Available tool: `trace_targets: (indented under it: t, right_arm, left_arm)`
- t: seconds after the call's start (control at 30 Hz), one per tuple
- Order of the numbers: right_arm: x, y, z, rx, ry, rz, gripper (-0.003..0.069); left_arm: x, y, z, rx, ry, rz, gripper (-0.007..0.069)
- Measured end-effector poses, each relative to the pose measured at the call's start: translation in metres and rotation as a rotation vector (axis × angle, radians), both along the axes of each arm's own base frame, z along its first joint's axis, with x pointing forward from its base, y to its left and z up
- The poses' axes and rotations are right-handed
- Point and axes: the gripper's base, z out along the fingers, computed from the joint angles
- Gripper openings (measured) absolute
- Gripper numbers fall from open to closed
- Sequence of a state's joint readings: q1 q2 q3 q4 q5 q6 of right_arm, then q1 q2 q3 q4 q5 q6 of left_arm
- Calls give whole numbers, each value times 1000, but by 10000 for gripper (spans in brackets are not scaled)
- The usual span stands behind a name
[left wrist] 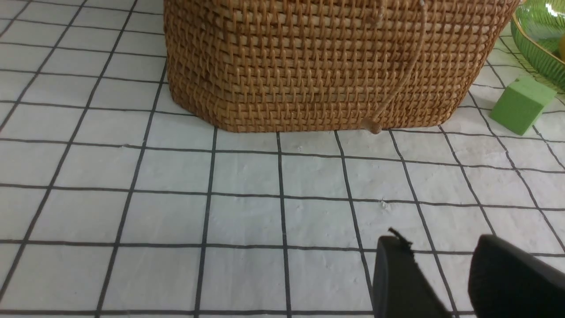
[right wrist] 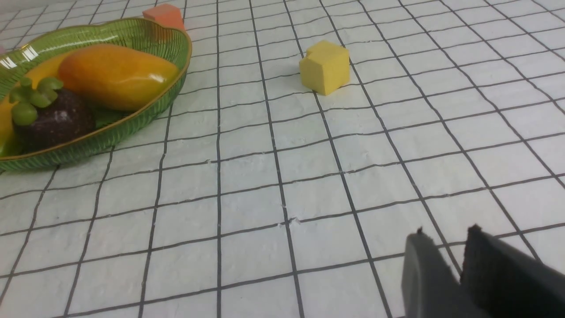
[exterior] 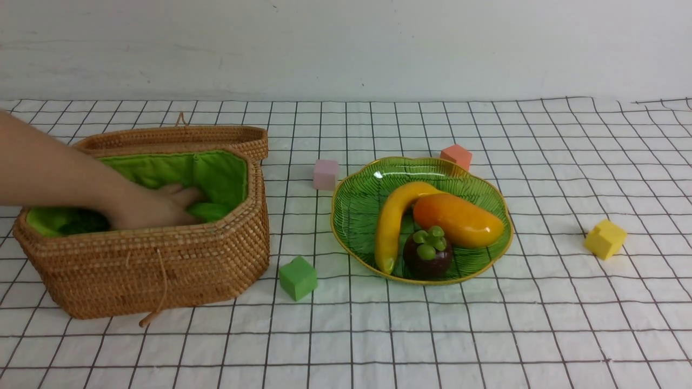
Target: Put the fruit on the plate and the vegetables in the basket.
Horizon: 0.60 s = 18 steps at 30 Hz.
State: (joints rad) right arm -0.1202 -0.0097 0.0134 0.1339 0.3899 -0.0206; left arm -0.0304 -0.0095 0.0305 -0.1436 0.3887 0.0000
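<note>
The fruit lies on the green glass plate (exterior: 346, 216): a yellow banana (exterior: 392, 221), an orange mango (exterior: 459, 219) and a dark purple mangosteen (exterior: 427, 254). The wicker basket (exterior: 162, 270) stands at the left, with its lid (exterior: 178, 138) thrown back. A person's hand (exterior: 157, 208) reaches into it and hides most of the inside. Only dark green leaves (exterior: 81, 221) and something bright green and round by the fingers show of the vegetables. Neither gripper appears in the front view. My left gripper (left wrist: 437, 240) hangs open and empty over the cloth before the basket (left wrist: 331, 66). My right gripper (right wrist: 446, 232) is slightly open and empty, away from the plate (right wrist: 88, 145).
Foam cubes lie about on the checked cloth: green (exterior: 297, 277) by the basket's near corner, pink (exterior: 325, 174) between basket and plate, orange (exterior: 457, 156) behind the plate, yellow (exterior: 605, 237) to the right. The person's forearm (exterior: 54, 167) comes in from the left edge.
</note>
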Motion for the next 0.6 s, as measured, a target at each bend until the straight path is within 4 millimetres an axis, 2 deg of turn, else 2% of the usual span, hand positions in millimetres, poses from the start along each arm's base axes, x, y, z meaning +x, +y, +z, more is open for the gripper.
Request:
trace_targets:
  t: [0.6]
  right_arm:
    - [0, 0, 0, 0, 0, 0, 174]
  left_arm:
    - [0, 0, 0, 0, 0, 0, 239]
